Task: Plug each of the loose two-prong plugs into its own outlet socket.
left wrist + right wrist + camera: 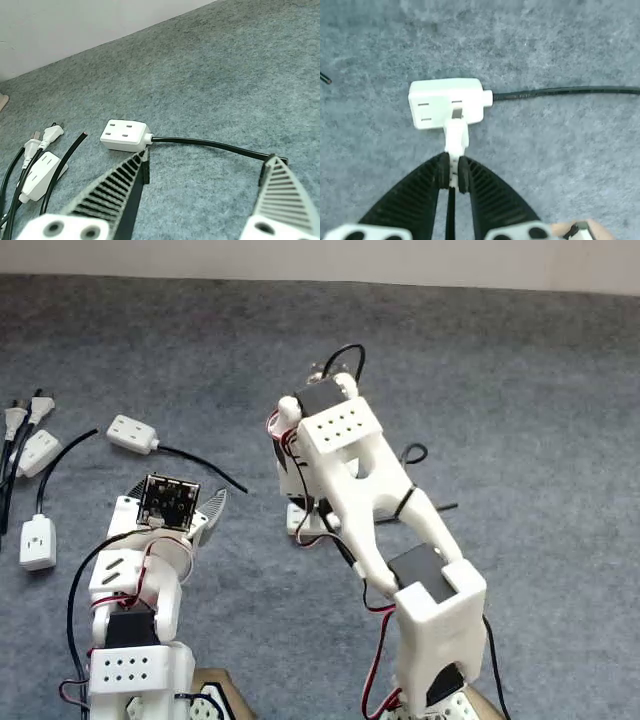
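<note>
Now | right claw clamped tight on plug, prongs aimed into socket for insertion | left claw spread wide, empty, lower left in high view.

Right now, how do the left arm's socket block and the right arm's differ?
The left arm's socket block has every slot empty; the right arm's socket block has a white plug at its slots. The left block lies free ahead of open jaws; shut jaws pinch the right block's plug. Both are white, on grey carpet, with black cords.
</note>
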Controlling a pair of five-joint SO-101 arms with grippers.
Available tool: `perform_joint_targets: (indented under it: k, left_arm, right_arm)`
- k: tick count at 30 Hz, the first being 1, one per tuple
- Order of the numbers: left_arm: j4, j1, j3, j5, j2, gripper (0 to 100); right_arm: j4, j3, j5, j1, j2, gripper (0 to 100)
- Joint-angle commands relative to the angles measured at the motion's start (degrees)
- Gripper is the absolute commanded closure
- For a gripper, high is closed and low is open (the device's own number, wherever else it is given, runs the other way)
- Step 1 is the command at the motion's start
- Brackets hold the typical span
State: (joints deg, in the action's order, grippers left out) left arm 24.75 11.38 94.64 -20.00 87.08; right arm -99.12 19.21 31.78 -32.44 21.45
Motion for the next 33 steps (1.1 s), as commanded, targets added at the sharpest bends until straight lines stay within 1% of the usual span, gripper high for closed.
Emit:
perform_joint_targets:
  k: [1, 8, 15, 17, 18, 20, 21, 23, 27, 28, 30, 33]
  left_arm:
    - [-1.14, -0.13, -0.48, 0.0, 0.66, 66]
    - [-1.14, -0.13, -0.22, 0.0, 0.66, 66]
    - [-0.88, -0.04, -0.22, 0.0, 0.66, 66]
    - [-0.7, -0.04, -0.84, 0.53, 0.13, 66]
    - [-0.35, 0.22, -0.92, 1.93, 0.04, 66]
    - [3.43, 3.03, -3.21, 4.66, 0.04, 66]
    - [6.15, 4.79, -5.32, 5.63, -0.04, 66]
    - [11.78, 8.31, -9.71, 7.91, -0.04, 66]
    - [17.76, 10.51, -14.29, 8.7, -0.22, 66]
    - [19.52, 10.51, -15.16, 8.7, -0.84, 66]
    - [22.59, 10.59, -17.45, 9.93, -3.91, 66]
    - [23.12, 12.79, -22.11, 10.81, -12.79, 66]
  right_arm:
    - [-1.1, 2.51, -0.79, -0.04, 0.92, 99.3]
    - [-1.1, 2.51, -2.64, -0.48, -0.84, 99.3]
    - [-1.8, 2.51, -2.9, -0.57, -1.01, 99.3]
    - [-1.8, 2.07, -6.68, -1.1, -1.01, 99.3]
    - [-1.8, 1.98, -10.29, -2.33, -1.01, 99.3]
    - [-1.98, 1.36, -17.41, -4.79, -1.19, 99.2]
    - [-1.98, 1.01, -19.69, -6.02, -1.89, 99.1]
    - [-1.89, -0.31, -21.54, -8.66, -5.58, 95.9]
    - [-1.19, -3.65, -23.21, -12.62, -18.59, 76.9]
    - [-0.31, -5.76, -23.47, -13.14, -22.02, 73.6]
    - [2.95, -12.79, -24.35, -13.76, -27.47, 71.7]
    - [11.56, -27.65, -24.79, -15.52, -33.19, 75.2]
